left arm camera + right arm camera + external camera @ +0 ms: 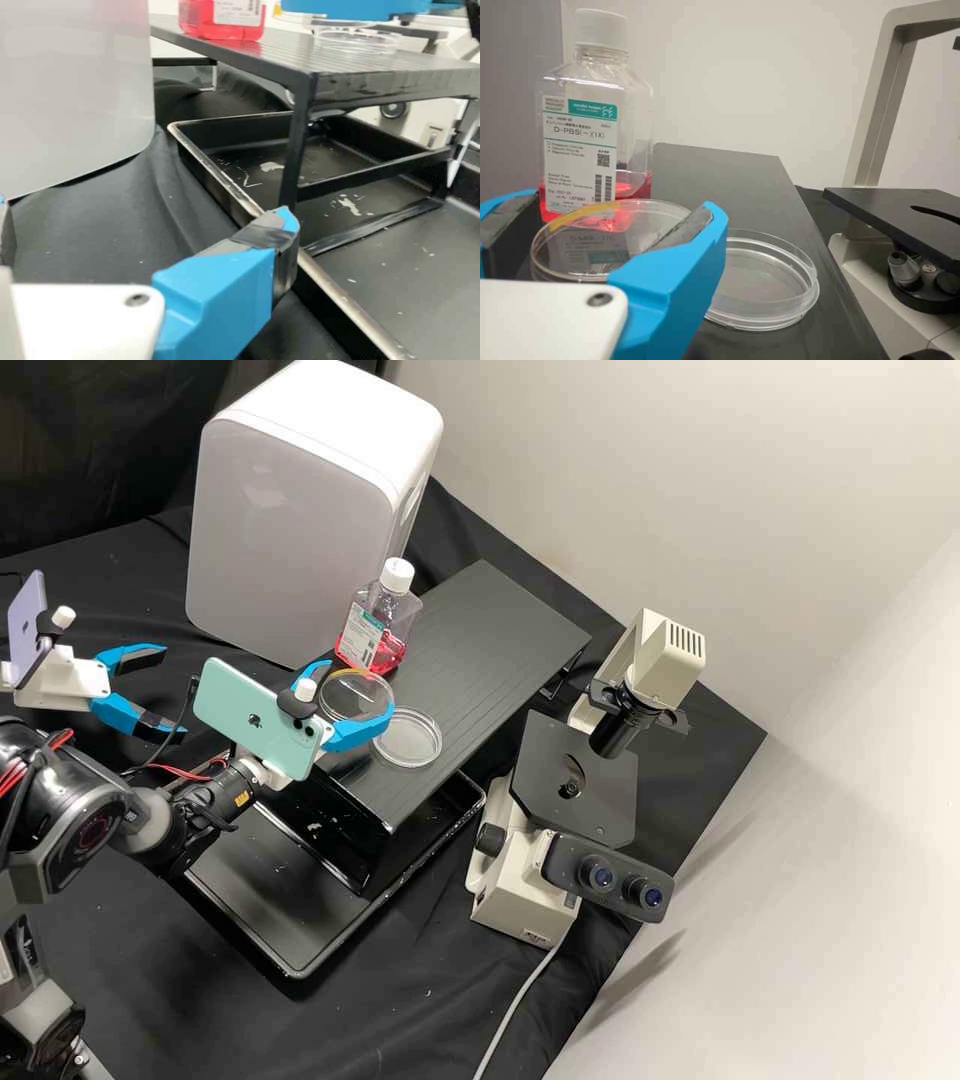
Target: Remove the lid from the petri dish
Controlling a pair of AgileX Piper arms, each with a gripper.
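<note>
Right hand (355,695) clamped on the lid (607,236), just beside the open petri dish (763,279) on the black shelf (490,640). Left hand (158,690) fingers apart, well off by the white box (300,490). Lid's near edge hidden behind a blue finger (682,277); can't tell if it clears the shelf.

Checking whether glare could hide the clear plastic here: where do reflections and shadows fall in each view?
High view: the microscope throws a soft grey shadow on the white surface beside it; the petri dish base shows just a thin bright rim. Right wrist view: the lid mirrors the label and red liquid of the bottle. Left wrist view: the rim of the tray gleams.
</note>
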